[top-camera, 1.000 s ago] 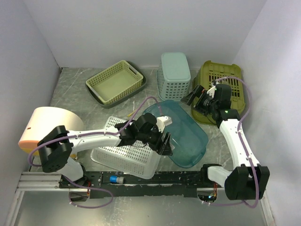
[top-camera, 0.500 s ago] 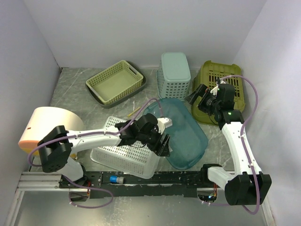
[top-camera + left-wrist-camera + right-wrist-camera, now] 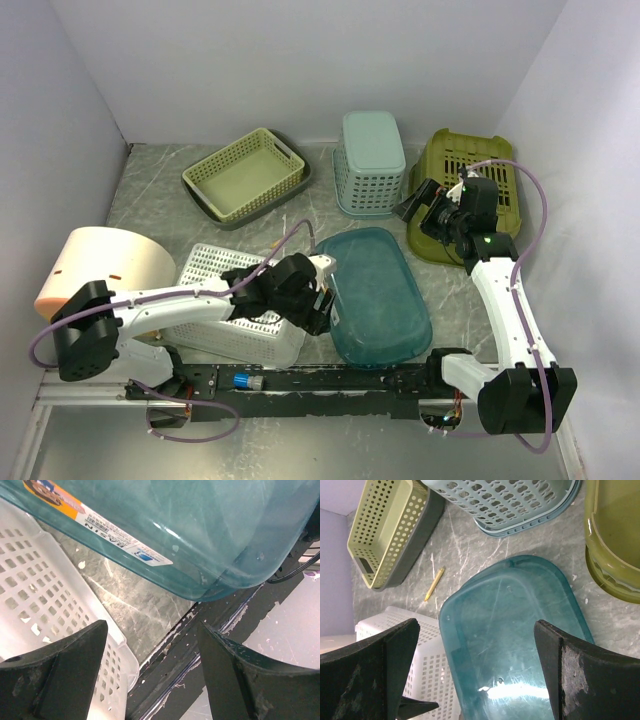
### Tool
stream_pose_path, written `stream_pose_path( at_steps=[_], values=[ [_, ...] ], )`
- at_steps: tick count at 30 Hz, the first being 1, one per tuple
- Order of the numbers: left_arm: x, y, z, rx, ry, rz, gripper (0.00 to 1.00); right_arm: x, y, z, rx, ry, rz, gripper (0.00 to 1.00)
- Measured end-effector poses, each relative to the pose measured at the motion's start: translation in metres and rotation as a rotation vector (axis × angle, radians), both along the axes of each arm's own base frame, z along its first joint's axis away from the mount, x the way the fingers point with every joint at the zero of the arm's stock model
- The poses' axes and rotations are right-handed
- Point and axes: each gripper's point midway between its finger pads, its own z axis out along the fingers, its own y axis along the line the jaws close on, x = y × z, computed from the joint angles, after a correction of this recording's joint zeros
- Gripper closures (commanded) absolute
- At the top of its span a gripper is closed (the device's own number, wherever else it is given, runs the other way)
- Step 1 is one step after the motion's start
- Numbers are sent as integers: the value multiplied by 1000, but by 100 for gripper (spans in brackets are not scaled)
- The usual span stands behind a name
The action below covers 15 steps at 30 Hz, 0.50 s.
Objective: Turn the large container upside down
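The large container is a translucent teal basin [image 3: 372, 295]. It lies flat on the table with its bottom facing up. It also shows in the right wrist view [image 3: 515, 640] and in the left wrist view [image 3: 200, 530], where a label is on its side. My left gripper [image 3: 322, 306] is open and empty at the basin's near left edge, its fingers apart over the table's front rail [image 3: 152, 630]. My right gripper [image 3: 425, 208] is open and empty, raised above the basin's far right end [image 3: 475, 625].
A white perforated basket [image 3: 225, 312] lies left of the basin, under my left arm. At the back stand a yellow-green basket [image 3: 245, 175] in a grey tray, an upturned light blue basket [image 3: 372, 160] and an olive basket [image 3: 470, 185]. A pencil [image 3: 434, 584] lies on the table. A cream roll [image 3: 100, 268] sits at the left.
The basin was propped up on edge against my left gripper; it has dropped flat, bottom up. My left gripper pulled back to the left, and the white basket slid left.
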Motion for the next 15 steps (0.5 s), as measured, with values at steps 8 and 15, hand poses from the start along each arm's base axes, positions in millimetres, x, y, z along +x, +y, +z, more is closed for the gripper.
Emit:
stream_pose_path(
  at_steps=[8,15],
  values=[
    [6,-16,16,-26,-11,-18,18,0,0,2,-3,-3,3,0],
    [9,-53,4,-26,47,-76,20,1,-6,21,-41,-45,-10,0]
  ],
)
